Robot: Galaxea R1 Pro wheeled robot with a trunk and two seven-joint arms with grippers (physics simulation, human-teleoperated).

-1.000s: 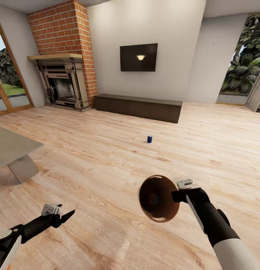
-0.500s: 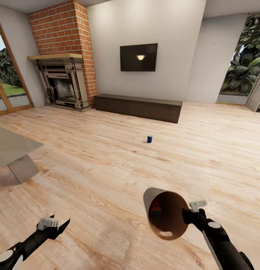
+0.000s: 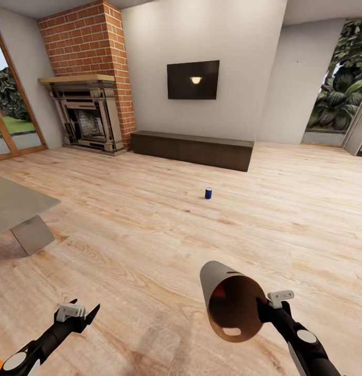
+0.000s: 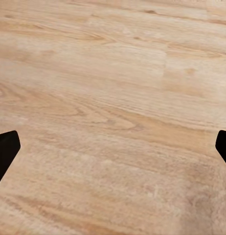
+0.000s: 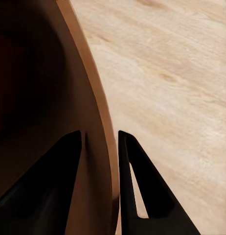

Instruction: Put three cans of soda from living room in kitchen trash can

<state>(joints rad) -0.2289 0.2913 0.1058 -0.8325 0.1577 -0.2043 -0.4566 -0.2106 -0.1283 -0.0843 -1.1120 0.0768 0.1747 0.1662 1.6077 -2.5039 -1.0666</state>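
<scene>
You have lowered your right arm and tipped the tash can. One second ago its coppery mouth faced the head camera almost flat; now it is tilted, so the grey outside wall and the oval handle hole near the rim are visible. Your left arm has also come lower and nearer to your body. The room itself has not shifted, so the base seems to stand in place.

For the task, I judge that you are bringing the bin toward the dark blue can of soda, which stands upright on the wooden floor, well apart from you, in front of the long dark cabinet.

The right wrist view shows what the head view cannot: the right end effector pinches the bin's rim, one finger inside, one outside. The left wrist view shows the left end effector spread wide, with floor between its fingertips and nothing held.
</scene>
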